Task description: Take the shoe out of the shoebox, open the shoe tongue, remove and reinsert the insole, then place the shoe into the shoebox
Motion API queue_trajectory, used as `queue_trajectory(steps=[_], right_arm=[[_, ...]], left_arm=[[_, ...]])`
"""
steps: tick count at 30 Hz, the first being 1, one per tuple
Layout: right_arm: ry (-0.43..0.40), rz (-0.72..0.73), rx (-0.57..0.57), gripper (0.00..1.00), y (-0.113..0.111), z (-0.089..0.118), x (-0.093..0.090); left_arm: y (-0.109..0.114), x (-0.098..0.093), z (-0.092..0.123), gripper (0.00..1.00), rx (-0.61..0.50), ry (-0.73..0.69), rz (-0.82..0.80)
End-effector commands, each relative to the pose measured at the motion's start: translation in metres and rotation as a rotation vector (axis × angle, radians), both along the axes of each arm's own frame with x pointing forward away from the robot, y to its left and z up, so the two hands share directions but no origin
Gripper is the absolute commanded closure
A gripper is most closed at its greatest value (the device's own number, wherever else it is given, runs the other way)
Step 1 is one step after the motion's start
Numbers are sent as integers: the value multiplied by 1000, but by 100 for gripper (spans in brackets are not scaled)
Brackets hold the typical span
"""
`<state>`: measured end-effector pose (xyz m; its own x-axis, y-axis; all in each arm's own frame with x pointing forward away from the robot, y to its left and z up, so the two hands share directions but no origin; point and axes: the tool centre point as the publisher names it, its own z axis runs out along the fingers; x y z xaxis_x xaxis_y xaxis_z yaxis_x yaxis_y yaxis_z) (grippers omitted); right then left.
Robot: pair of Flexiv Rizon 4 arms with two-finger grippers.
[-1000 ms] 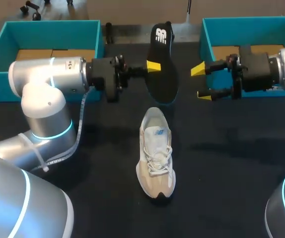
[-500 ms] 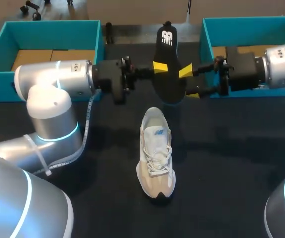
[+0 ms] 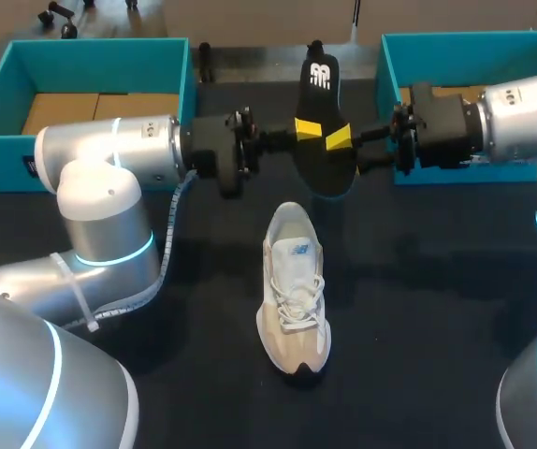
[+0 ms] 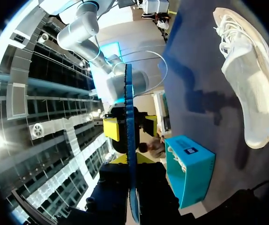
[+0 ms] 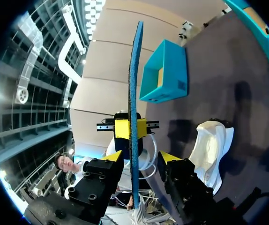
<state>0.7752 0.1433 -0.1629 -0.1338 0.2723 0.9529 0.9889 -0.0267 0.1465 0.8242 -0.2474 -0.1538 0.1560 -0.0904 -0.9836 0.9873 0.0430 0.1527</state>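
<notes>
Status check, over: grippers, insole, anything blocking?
Left gripper shut on flat black insole, held above table. Right gripper open, straddling it. White-and-beige laced sneaker upright on table, nothing blocking.

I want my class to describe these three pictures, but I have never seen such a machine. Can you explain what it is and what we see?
These are two robot arms at a dark table. One picture looks down from above; the two round ones come from a camera on each wrist. A pale shoe lies on the table, and two teal boxes stand at the back. The left gripper holds a black insole off the table. The right gripper is open, one finger either side of the insole.
</notes>
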Motion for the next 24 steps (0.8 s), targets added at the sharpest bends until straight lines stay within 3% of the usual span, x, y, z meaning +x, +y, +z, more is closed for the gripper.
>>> queue_trajectory(steps=[1,14,17,19,22,24], right_arm=[[-1,3,2,61,5,-1,4],[-6,-4,6,75,6,-4,5],[-8,-2,10,84,7,-5,6],[-9,-1,11,100,7,-5,6],[-13,3,16,100,8,-5,6],[-16,3,18,100,8,-5,6]], left_arm=[[-5,0,-1,100,-4,1,-1],[-4,-3,-1,100,-8,6,-10],[-4,-4,-1,100,-9,6,-9],[-5,-4,-1,100,-9,6,-9],[-5,-4,-1,100,5,5,-8],[-4,-4,-1,64,4,7,-10]])
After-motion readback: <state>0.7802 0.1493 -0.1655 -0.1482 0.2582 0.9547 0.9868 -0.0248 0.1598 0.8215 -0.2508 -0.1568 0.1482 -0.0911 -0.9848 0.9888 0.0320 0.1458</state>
